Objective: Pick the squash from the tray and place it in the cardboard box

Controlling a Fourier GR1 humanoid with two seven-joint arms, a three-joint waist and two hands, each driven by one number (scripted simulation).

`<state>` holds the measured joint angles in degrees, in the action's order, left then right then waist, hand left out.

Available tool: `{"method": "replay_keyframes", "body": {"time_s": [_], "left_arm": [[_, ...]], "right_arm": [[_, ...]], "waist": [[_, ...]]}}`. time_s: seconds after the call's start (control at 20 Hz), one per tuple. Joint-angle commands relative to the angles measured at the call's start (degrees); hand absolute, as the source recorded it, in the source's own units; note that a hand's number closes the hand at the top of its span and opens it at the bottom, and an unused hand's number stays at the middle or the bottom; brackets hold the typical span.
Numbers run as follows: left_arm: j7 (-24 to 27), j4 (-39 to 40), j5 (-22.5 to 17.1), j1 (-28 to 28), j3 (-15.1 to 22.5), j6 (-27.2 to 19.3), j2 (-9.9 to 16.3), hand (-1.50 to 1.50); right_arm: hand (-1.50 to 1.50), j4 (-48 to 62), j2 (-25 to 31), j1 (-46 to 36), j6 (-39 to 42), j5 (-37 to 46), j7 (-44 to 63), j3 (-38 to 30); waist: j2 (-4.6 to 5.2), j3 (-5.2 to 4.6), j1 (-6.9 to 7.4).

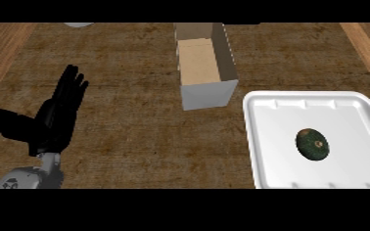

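Note:
A dark green, brown-speckled squash (312, 143) lies on the white tray (274, 127) at the lower right. The open cardboard box (206, 61) stands at the top centre, long and narrow, with a tan floor and nothing inside. My left hand (54, 120) rests at the lower left, fingers straight and pointing up, far from both the squash and the box. The right hand does not show.
The brown wood-grain counter (130, 103) runs across the view. A pale object (78, 24) peeks in at the top left edge. Lighter wooden strips border the far left and right.

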<state>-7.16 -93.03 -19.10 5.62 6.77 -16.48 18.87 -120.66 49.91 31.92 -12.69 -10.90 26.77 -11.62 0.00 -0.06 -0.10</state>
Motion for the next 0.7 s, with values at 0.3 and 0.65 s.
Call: {"method": "replay_keyframes", "body": {"time_s": [0.3,0.65], "left_arm": [[-1.86,1.09,3.81,2.78,-0.47,0.20,-2.55,0.00],[-6.41,-4.90,3.24,1.49,-4.18,1.85,-1.89,0.00]], "right_arm": [[-1.50,7.48,-8.50,-12.65,3.17,9.53,6.36,8.46],[-1.50,1.80,-14.58,-14.75,3.54,18.02,15.63,9.33]], "waist": [[0.13,0.07,0.33],[-0.05,0.05,0.07]]}}
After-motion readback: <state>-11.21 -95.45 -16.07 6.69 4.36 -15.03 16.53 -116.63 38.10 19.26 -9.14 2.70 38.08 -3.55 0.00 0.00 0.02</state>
